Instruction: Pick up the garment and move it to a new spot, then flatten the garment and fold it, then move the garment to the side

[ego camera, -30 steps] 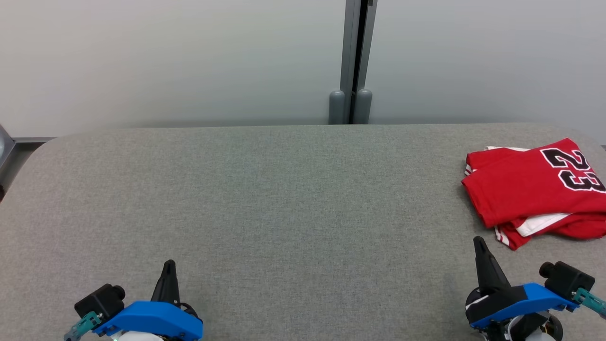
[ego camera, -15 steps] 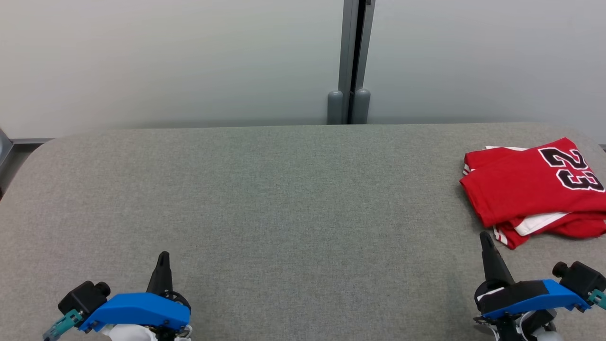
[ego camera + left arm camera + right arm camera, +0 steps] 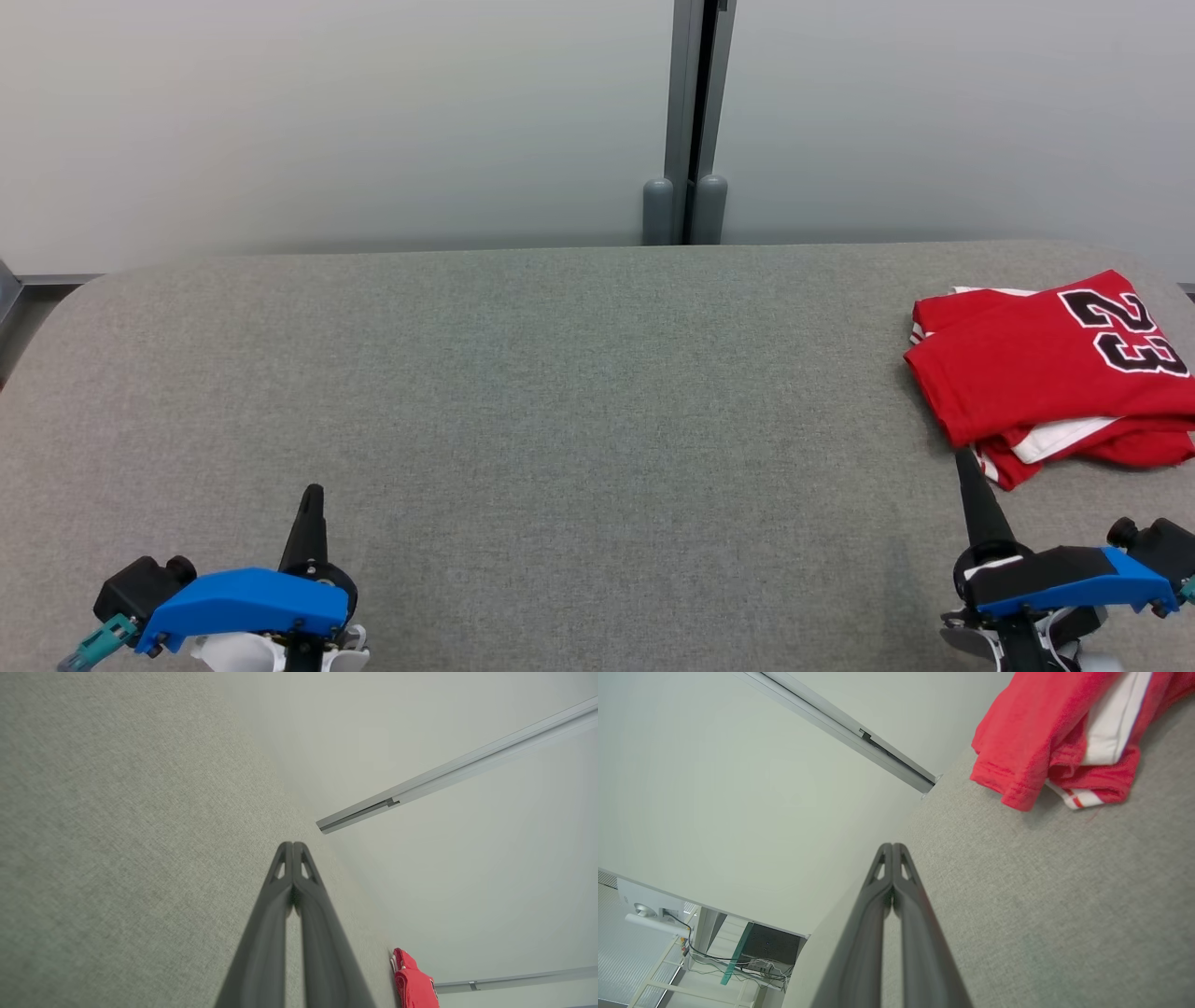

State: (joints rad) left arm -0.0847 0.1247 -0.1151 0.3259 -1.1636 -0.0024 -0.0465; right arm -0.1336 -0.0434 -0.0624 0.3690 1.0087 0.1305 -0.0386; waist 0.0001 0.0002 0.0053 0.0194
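Note:
The garment (image 3: 1036, 369) is a red jersey with white trim and a black "23", lying folded at the far right of the grey table (image 3: 560, 392). It also shows in the right wrist view, the garment (image 3: 1041, 732) at the top right, and as a small red shape, the garment (image 3: 413, 982), low in the left wrist view. My right gripper (image 3: 962, 459) is shut and empty, its tip just short of the jersey's near edge. My left gripper (image 3: 311, 493) is shut and empty at the lower left, far from the jersey. Both pairs of fingers (image 3: 293, 847) (image 3: 893, 847) are pressed together.
A pale wall with a grey vertical post (image 3: 689, 121) stands behind the table. The table's back edge is rounded at both corners. In the right wrist view, a desk frame with cables (image 3: 738, 961) shows beyond the table's edge.
Both grippers have risen a little and moved slightly outward, sitting higher in the head view. The jersey has stayed where it was.

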